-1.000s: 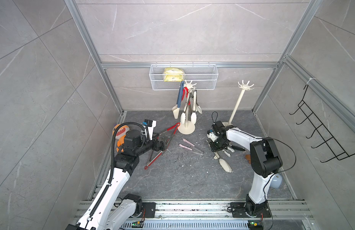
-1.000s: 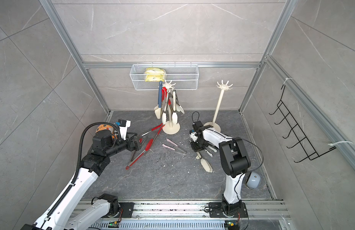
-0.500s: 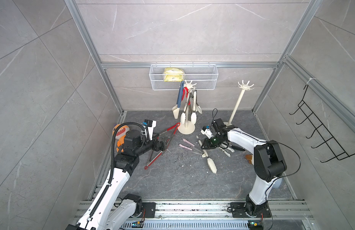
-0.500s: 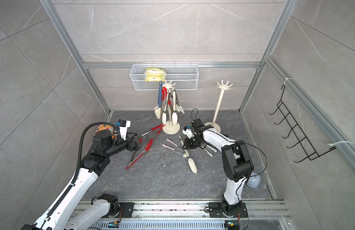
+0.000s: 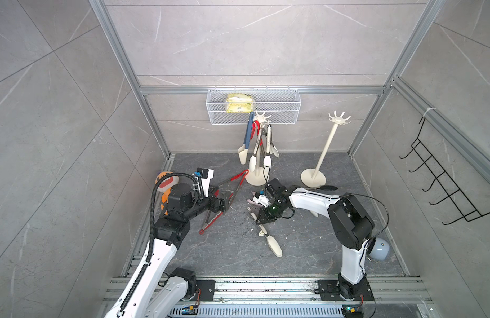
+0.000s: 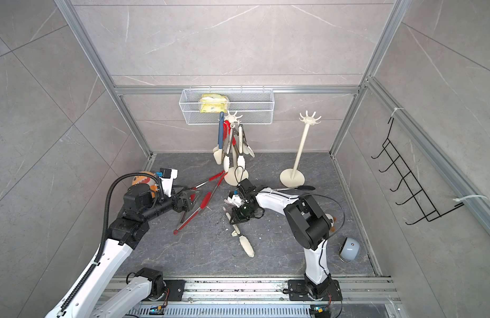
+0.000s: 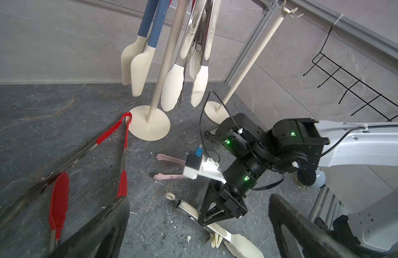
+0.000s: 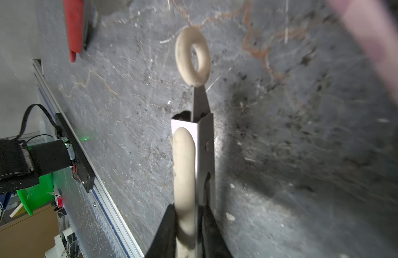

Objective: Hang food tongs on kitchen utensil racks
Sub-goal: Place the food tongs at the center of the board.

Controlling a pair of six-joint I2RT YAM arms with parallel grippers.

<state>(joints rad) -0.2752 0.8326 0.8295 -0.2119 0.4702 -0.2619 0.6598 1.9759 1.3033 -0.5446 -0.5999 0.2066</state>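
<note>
At centre bench, item in hand: right fingers (image 8: 163, 234) closed narrowly on the cream tongs (image 8: 184, 167), gripping the handle a little below its hanging ring (image 8: 192, 58), which projects free beyond the fingertips. The spoon end (image 5: 275, 247) slants toward the near side, and whether it rests on the bench cannot be told. Left of centre: left fingers (image 7: 97, 232) spread fully, holding nothing, poised over the red tongs (image 7: 113, 130) lying flat. Step judged: pickup made, hanging not yet done. Next move calls for opening the right fingers and leaving the tongs lying on the bench, unhung. The ring is small, so alignment for hanging must be close. Far centre: loaded utensil rack (image 5: 256, 180), crowded with blue, red and cream tongs. Far right: empty utensil rack (image 5: 325, 148), all prongs free and judged the easier target. Loose on the bench: pink tongs (image 7: 171, 159) beside the right arm and a black utensil (image 5: 323, 188) near the empty rack's base. Bench (image 5: 233, 261): dark grey marbled slab, gritty with specks and pale crumbs. Room: grey tiled panels in aluminium framing, a white mesh basket (image 5: 282, 113) on the far wall, a black wire hook rack (image 5: 455, 191) on the right wall.
</note>
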